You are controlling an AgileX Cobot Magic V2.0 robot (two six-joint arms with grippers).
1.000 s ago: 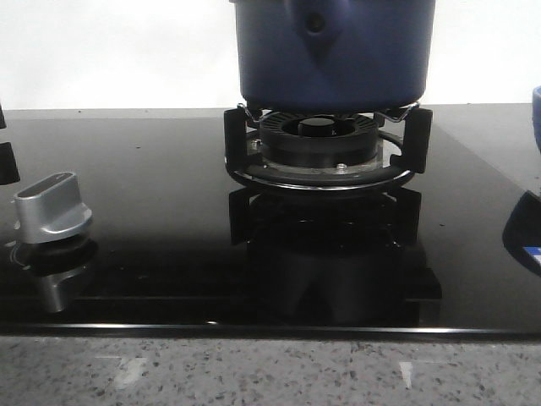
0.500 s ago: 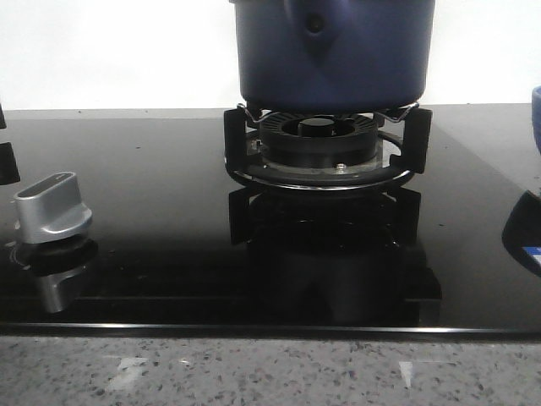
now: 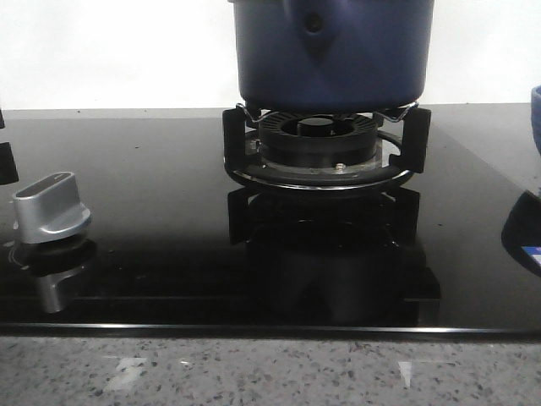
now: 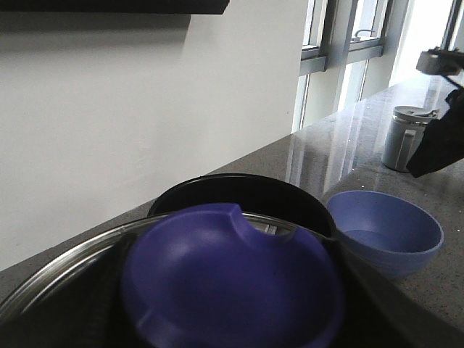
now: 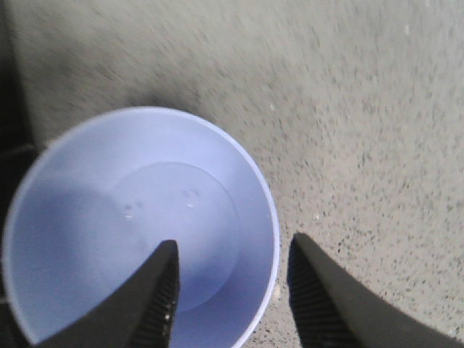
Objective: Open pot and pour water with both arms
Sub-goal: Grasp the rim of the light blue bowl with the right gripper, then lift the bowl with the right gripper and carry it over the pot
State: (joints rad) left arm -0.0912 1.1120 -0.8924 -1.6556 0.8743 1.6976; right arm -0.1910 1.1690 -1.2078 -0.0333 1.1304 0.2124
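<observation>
The dark navy pot (image 3: 330, 51) stands on the gas burner (image 3: 321, 139); its black open mouth shows in the left wrist view (image 4: 239, 192). My left gripper (image 4: 232, 297) is shut on the blue knob (image 4: 225, 268) of the glass lid (image 4: 51, 272), which it holds off the pot, on the near side. A light blue bowl (image 5: 138, 225) with water sits on the grey counter, right of the pot (image 4: 388, 228). My right gripper (image 5: 232, 290) is open over the bowl's rim, one finger inside and one outside. Neither gripper shows in the front view.
A silver stove knob (image 3: 51, 207) stands at the front left of the black glass hob (image 3: 152, 169). The bowl's edge shows at the far right (image 3: 536, 110). A metal cup (image 4: 402, 138) stands on the counter near the windows, beside my right arm (image 4: 442, 138).
</observation>
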